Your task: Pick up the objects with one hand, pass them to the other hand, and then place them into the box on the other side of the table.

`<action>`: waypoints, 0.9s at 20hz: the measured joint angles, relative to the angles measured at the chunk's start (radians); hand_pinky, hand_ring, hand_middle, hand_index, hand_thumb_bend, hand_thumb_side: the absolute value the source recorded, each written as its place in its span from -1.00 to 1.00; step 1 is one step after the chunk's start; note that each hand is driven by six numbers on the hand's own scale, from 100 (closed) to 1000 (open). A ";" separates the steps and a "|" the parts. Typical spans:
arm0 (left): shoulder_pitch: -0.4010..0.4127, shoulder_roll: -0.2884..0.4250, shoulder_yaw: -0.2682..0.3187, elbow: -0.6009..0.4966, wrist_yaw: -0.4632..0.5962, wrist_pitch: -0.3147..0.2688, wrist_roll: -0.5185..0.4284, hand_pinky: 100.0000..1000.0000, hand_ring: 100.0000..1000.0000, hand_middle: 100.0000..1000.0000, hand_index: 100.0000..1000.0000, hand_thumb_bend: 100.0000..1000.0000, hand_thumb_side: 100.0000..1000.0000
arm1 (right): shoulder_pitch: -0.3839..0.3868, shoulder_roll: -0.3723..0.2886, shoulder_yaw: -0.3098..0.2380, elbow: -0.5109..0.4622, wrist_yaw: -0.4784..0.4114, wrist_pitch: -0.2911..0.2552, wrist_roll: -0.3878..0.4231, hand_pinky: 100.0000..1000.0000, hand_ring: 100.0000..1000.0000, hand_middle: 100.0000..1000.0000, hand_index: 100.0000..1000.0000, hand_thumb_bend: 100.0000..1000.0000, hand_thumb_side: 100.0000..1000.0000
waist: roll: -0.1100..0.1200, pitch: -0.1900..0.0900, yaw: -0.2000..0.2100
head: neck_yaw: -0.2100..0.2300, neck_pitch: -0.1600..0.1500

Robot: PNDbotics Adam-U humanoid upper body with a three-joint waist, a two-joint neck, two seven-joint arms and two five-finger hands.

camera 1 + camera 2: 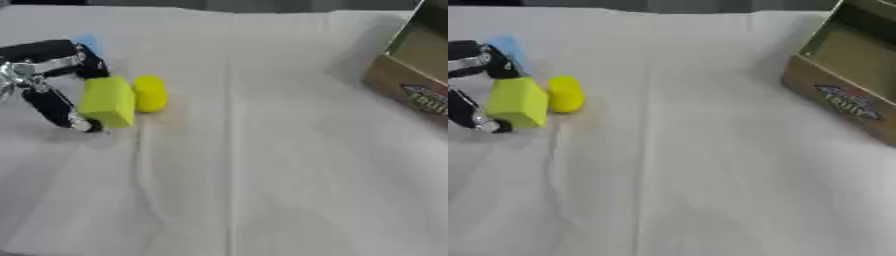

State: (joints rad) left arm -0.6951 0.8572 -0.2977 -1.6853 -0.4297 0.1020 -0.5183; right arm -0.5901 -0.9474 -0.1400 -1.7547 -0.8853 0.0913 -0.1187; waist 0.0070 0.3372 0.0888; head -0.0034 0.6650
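A yellow-green block (108,101) is held above the left of the white-covered table. My left hand (48,75) comes in from the left edge with its fingers curled round the block: one finger (87,62) lies on its far top corner and another (57,111) on its near left side. A rounded yellow object (150,93) lies on the cloth beyond the raised block. A small pale blue thing (507,46) peeks out behind the hand. My right hand shows in neither view.
An open cardboard box (843,95) with a printed label stands at the right edge of the table. The white cloth (262,165) has a long crease running down its middle.
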 measured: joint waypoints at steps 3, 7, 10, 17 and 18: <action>0.036 0.019 0.013 -0.068 0.024 0.022 0.033 0.36 0.08 -0.19 0.06 -0.28 -1.00 | -0.008 0.000 0.011 -0.006 0.000 0.005 0.006 0.96 0.59 0.49 0.80 -1.00 0.01 | 0.000 0.000 0.001 | -0.007 -0.008; 0.085 0.024 0.033 -0.141 0.028 0.061 0.101 0.33 0.02 -0.22 0.04 -0.35 -1.00 | -0.018 0.000 0.025 -0.015 0.002 0.011 0.018 0.96 0.59 0.49 0.80 -1.00 0.01 | 0.000 0.000 0.006 | -0.010 -0.017; 0.114 0.016 0.042 -0.182 0.024 0.089 0.163 0.33 0.00 -0.23 0.02 -0.41 -1.00 | -0.027 0.000 0.037 -0.023 0.009 0.019 0.027 0.96 0.59 0.49 0.80 -1.00 0.01 | 0.000 -0.001 0.010 | -0.012 -0.021; 0.144 -0.064 0.042 -0.211 -0.001 0.131 0.281 0.30 -0.04 -0.26 0.00 -0.54 -1.00 | -0.043 0.000 0.055 -0.039 0.011 0.029 0.043 0.97 0.59 0.49 0.80 -1.00 0.01 | 0.000 -0.011 0.013 | -0.012 -0.027; 0.145 -0.080 0.042 -0.211 -0.003 0.133 0.297 0.30 -0.04 -0.27 0.00 -0.57 -1.00 | -0.043 0.000 0.055 -0.039 0.011 0.029 0.043 0.97 0.59 0.49 0.80 -1.00 0.01 | 0.000 -0.011 0.014 | -0.013 -0.028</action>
State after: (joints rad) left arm -0.5500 0.7773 -0.2554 -1.8965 -0.4323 0.2349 -0.2215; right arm -0.6335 -0.9473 -0.0850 -1.7941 -0.8742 0.1208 -0.0754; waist 0.0066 0.3265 0.1024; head -0.0164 0.6367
